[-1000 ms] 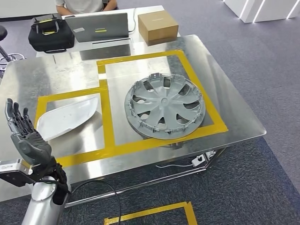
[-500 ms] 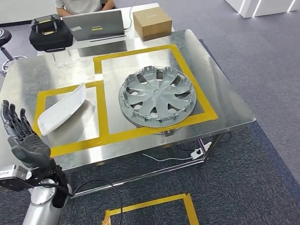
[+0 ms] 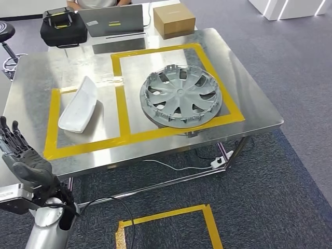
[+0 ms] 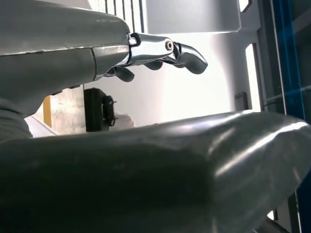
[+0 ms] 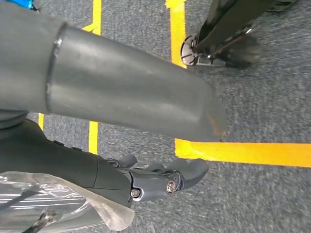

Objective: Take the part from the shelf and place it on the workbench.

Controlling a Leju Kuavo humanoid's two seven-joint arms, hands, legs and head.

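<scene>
Nearest, the left hand (image 3: 23, 158) is raised before the desk (image 3: 35, 78), fingers spread, empty. The right hand (image 5: 154, 179) hangs over carpet — fingers loosely extended, holding nothing. The white part (image 3: 79, 104) lies in the left taped box, long axis running near-left to far-right — beside the hubcap (image 3: 181, 95).

You see the wheel cover (image 3: 182, 96) lying on the workbench (image 3: 258, 111); take it as your landmark. Left of it, apart, lies the curved part (image 3: 79, 105). Behind it stands the cardboard box (image 3: 174, 19), and behind-left the laptop (image 3: 114, 22) and bag (image 3: 63, 26).
</scene>
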